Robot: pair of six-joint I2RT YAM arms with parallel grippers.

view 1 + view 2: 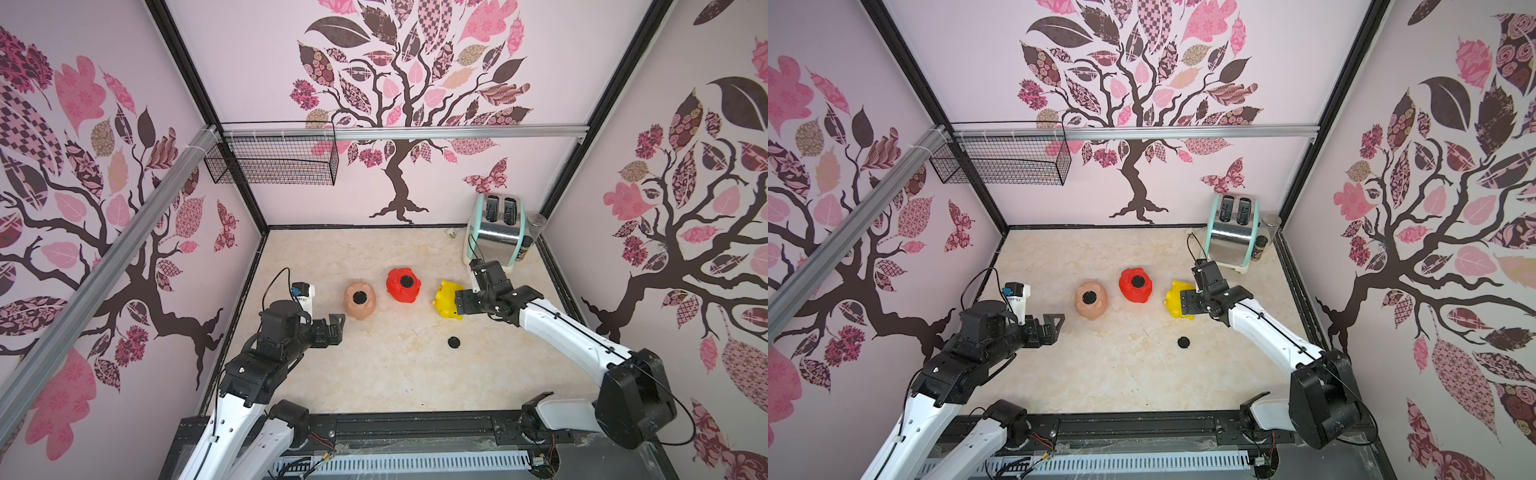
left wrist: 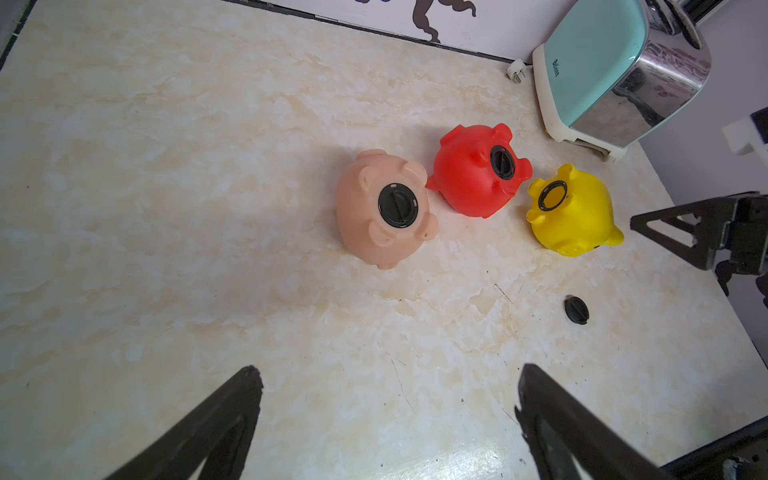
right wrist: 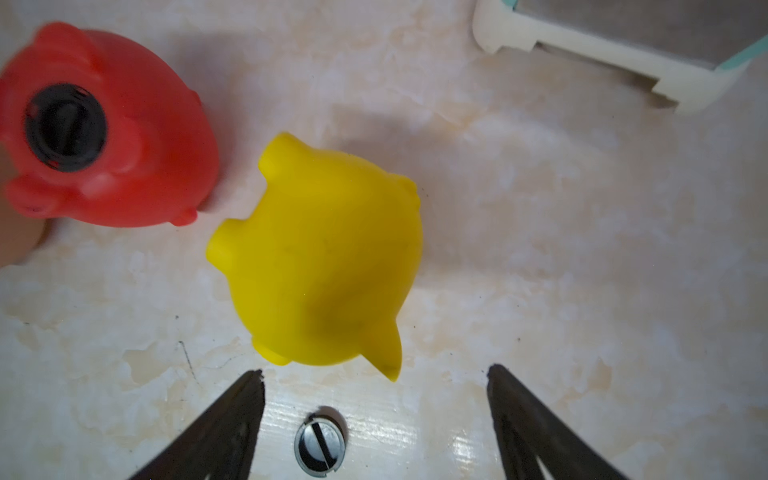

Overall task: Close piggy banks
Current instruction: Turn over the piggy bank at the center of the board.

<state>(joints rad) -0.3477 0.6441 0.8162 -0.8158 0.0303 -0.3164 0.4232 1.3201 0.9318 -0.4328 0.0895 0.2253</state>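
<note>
Three piggy banks lie belly-up or on their sides in a row in both top views. The peach-pink pig (image 1: 360, 300) (image 2: 386, 208) and the red pig (image 1: 403, 284) (image 2: 478, 170) each have a black plug in the belly hole. The yellow pig (image 1: 445, 297) (image 3: 328, 257) lies on its side, and its belly hole (image 2: 552, 195) is open. A loose black plug disc (image 1: 454, 343) (image 3: 320, 444) rests on the table nearer the front. My right gripper (image 1: 459, 305) (image 3: 374, 372) hovers open right by the yellow pig, holding nothing. My left gripper (image 1: 337, 328) (image 2: 388, 369) is open and empty, left of the peach pig.
A mint and chrome toaster (image 1: 496, 228) stands in the back right corner with a spice jar (image 1: 525, 245) beside it. A wire basket (image 1: 274, 158) hangs on the back left wall. Patterned walls close in the marble table (image 1: 374, 374) on three sides.
</note>
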